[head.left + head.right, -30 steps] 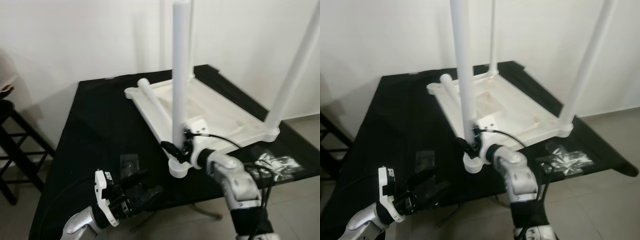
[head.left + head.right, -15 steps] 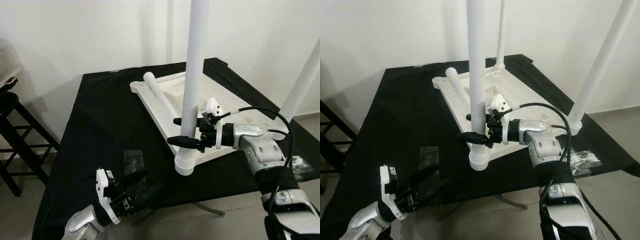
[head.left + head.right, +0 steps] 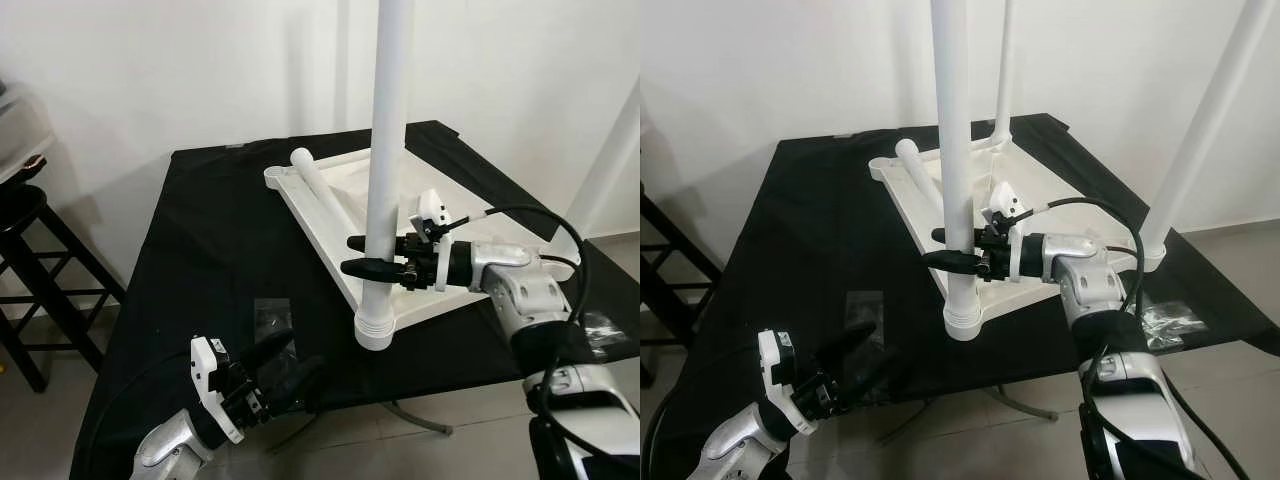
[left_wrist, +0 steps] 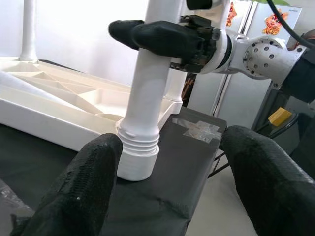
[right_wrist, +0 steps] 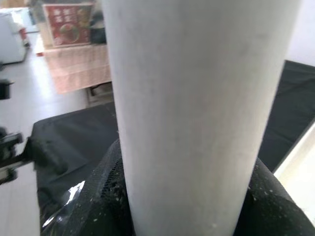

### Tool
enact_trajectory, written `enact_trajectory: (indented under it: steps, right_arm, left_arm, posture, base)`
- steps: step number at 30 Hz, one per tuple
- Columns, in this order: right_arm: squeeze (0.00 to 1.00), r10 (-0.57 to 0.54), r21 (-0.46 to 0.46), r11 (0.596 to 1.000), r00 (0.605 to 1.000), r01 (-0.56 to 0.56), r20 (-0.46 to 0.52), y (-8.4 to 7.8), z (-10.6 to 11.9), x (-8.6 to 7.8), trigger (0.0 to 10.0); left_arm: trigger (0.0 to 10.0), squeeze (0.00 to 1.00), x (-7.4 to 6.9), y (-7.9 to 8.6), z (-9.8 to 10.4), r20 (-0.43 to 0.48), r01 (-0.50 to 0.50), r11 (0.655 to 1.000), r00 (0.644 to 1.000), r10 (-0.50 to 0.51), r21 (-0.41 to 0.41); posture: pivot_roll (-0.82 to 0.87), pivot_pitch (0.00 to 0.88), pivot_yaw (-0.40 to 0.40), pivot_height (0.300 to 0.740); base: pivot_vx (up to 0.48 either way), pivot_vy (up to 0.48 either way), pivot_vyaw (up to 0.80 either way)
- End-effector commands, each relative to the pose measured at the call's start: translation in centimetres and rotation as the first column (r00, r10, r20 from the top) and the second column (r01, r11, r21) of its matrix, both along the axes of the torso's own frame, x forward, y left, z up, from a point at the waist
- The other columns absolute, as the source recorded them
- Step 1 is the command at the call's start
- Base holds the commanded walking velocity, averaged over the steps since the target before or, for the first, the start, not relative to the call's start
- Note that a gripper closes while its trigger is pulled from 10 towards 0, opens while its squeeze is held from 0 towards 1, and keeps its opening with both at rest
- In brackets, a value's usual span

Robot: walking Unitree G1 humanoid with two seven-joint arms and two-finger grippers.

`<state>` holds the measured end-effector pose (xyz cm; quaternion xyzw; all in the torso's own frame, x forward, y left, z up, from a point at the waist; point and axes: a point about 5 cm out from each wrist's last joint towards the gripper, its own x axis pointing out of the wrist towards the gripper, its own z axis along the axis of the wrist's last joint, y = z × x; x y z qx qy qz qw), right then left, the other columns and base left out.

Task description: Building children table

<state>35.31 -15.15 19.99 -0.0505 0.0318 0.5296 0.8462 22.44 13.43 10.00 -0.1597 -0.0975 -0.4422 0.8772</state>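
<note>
Right gripper [image 3: 372, 258] clamped round upright white leg [image 3: 388, 150], just above its threaded base on upturned tabletop [image 3: 340, 235]. Left gripper [image 3: 280, 375] was spread wide, low, near leg base, holding nothing.

Home interior, plain room. White painted walls [image 3: 180, 70], light tiled floor [image 3: 1240, 400], black-cloth desk [image 3: 200, 250] in the corner, dark wooden stool [image 3: 30, 260] beside it. Left wrist view shows a fridge [image 4: 246, 64] with cartoon stickers behind; right wrist view shows a cloth-covered table [image 5: 78, 69] with a printed box on top.
</note>
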Motion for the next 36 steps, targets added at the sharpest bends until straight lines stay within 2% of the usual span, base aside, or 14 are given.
enact_trajectory:
  steps: [1, 3, 4, 5, 6, 7, 16, 17, 18, 20, 25, 29, 30, 36]
  right_arm:
    - [0.0, -0.105, -0.017, 0.994, 0.994, 0.105, -0.02, 0.4, -0.9, 0.2, 0.0]
    - [0.0, -0.105, -0.017, 0.994, 0.994, 0.105, -0.02, 0.4, -0.9, 0.2, 0.0]
    - [0.0, -0.534, 0.037, 0.841, 0.838, 0.54, -0.114, 2.9, -4.8, -1.3, 0.0]
    - [0.0, -0.697, 0.024, 0.708, 0.704, 0.706, -0.138, 3.3, -6.4, -2.4, 0.0]
    - [0.0, -0.697, 0.024, 0.708, 0.704, 0.706, -0.138, 3.3, -6.4, -2.4, 0.0]
    - [0.0, -0.757, 0.014, 0.644, 0.64, 0.765, -0.133, 3.7, -7.3, -3.1, 0.0]
    - [0.0, -0.755, 0.004, 0.65, 0.647, 0.76, -0.112, 5.3, -6.6, -2.7, 0.0]
    - [0.0, -0.743, -0.012, 0.664, 0.658, 0.748, -0.122, 5.6, -6.8, -2.8, 10.0]
    - [0.0, -0.743, -0.012, 0.664, 0.658, 0.748, -0.122, 5.6, -6.8, -2.8, 10.0]
    - [1.0, -0.676, 0.029, 0.726, 0.721, 0.687, -0.152, 6.5, -6.1, -3.0, 10.0]
    - [1.0, -0.471, 0.182, 0.856, 0.875, 0.484, -0.108, 7.3, -2.6, -2.0, 10.0]
    - [1.0, -0.333, 0.209, 0.92, 0.943, 0.331, -0.026, 7.0, -1.0, -1.7, 10.0]
    - [0.0, -0.196, 0.175, 0.966, 0.98, 0.19, 0.02, 6.3, -0.4, -1.5, 10.0]
    - [0.0, 0.078, 0.011, 0.997, 0.996, -0.078, 0.044, 3.7, -0.2, -1.0, 10.0]
  left_arm:
    - [10.0, 0.0, 0.0, 0.2, -0.2, -0.006, -0.009, 1.0, 1.0, 0.009, 0.011]
    - [10.0, 0.0, 0.0, 0.2, -0.2, -0.006, -0.009, 1.0, 1.0, 0.009, 0.011]
    - [10.0, 0.0, 0.0, 0.4, -0.2, -0.006, -0.006, 1.0, 1.0, 0.006, 0.015]
    - [10.0, 0.0, 0.1, 0.5, -0.2, -0.007, -0.003, 1.0, 1.0, 0.004, 0.019]
    - [10.0, 0.0, 0.1, 0.5, -0.2, -0.007, -0.003, 1.0, 1.0, 0.004, 0.019]
    - [10.0, 0.0, 0.1, 0.5, -0.2, -0.007, -0.001, 1.0, 1.0, 0.002, 0.023]
    - [10.0, 0.0, 0.2, 0.5, -0.2, -0.008, -0.003, 1.0, 1.0, 0.003, 0.025]
    - [10.0, 0.0, 0.2, 0.5, -0.2, -0.008, -0.004, 1.0, 1.0, 0.004, 0.023]
    - [10.0, 0.0, 0.2, 0.5, -0.2, -0.008, -0.004, 1.0, 1.0, 0.004, 0.023]
    - [10.0, 0.0, 0.2, 0.4, -0.2, -0.01, 0.002, 1.0, 1.0, -0.002, 0.022]
    - [10.0, 0.0, 0.3, 0.3, -0.2, -0.009, 0.003, 1.0, 1.0, -0.003, 0.021]
    - [10.0, 0.0, 0.4, 0.2, -0.2, -0.009, 0.003, 1.0, 1.0, -0.002, 0.019]
    - [10.0, 0.0, 0.4, 0.1, -0.3, -0.008, 0.003, 1.0, 1.0, -0.003, 0.018]
    - [10.0, 0.0, 0.5, 0.1, -0.3, -0.004, 0.004, 1.0, 1.0, -0.004, 0.024]
  posture:
    - [-0.02, 0.0, 0.037, 0.74]
    - [-0.02, 0.0, 0.037, 0.74]
    - [-0.02, 0.0, 0.055, 0.74]
    - [-0.02, 0.0, 0.06, 0.74]
    - [-0.02, 0.0, 0.06, 0.74]
    - [-0.03, 0.0, 0.066, 0.74]
    - [-0.02, 0.0, 0.059, 0.74]
    - [-0.02, 0.0, 0.057, 0.74]
    - [-0.02, 0.0, 0.057, 0.74]
    - [-0.02, 0.0, 0.052, 0.74]
    - [-0.02, 0.0, 0.046, 0.74]
    - [-0.02, 0.0, 0.041, 0.74]
    - [-0.01, 0.0, 0.036, 0.74]
    - [0.01, 0.0, 0.028, 0.74]
  base:
    - [0.0, 0.0, 0.0]
    - [0.0, 0.0, 0.0]
    - [0.0, 0.0, 0.0]
    - [0.0, 0.0, 0.0]
    - [0.0, 0.0, 0.0]
    - [0.0, 0.0, 0.0]
    - [0.0, 0.0, 0.0]
    - [0.0, 0.0, 0.0]
    - [0.0, 0.0, 0.0]
    - [0.0, 0.0, 0.0]
    - [0.0, 0.0, 0.0]
    - [0.0, 0.0, 0.0]
    - [0.0, 0.0, 0.0]
    - [0.0, 0.0, 0.0]
